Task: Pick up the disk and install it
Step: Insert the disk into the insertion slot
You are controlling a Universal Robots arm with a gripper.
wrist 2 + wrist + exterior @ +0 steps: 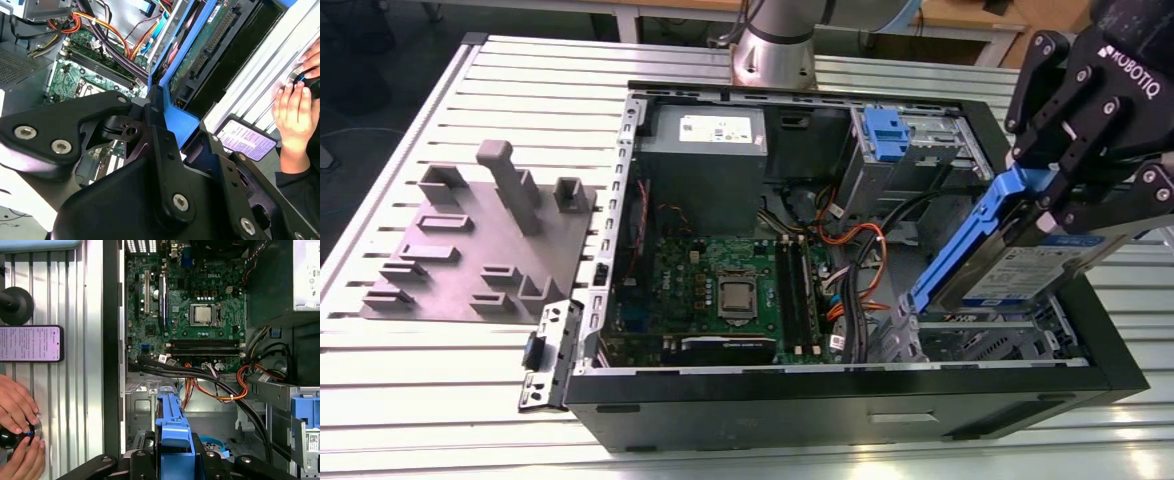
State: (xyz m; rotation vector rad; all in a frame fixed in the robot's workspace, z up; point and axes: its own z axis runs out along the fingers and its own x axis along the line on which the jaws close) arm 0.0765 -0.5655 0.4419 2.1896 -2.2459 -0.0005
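My pincer [1057, 195] clamps the disk [1021, 268] by its blue carrier (held tilted, one end low) over the open computer case [854, 385] on the desk [440, 400].

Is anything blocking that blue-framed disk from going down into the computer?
Nothing visible does. The gripper holds the disk tilted, its lower end at the open metal bay; the cables run close beside the bay.
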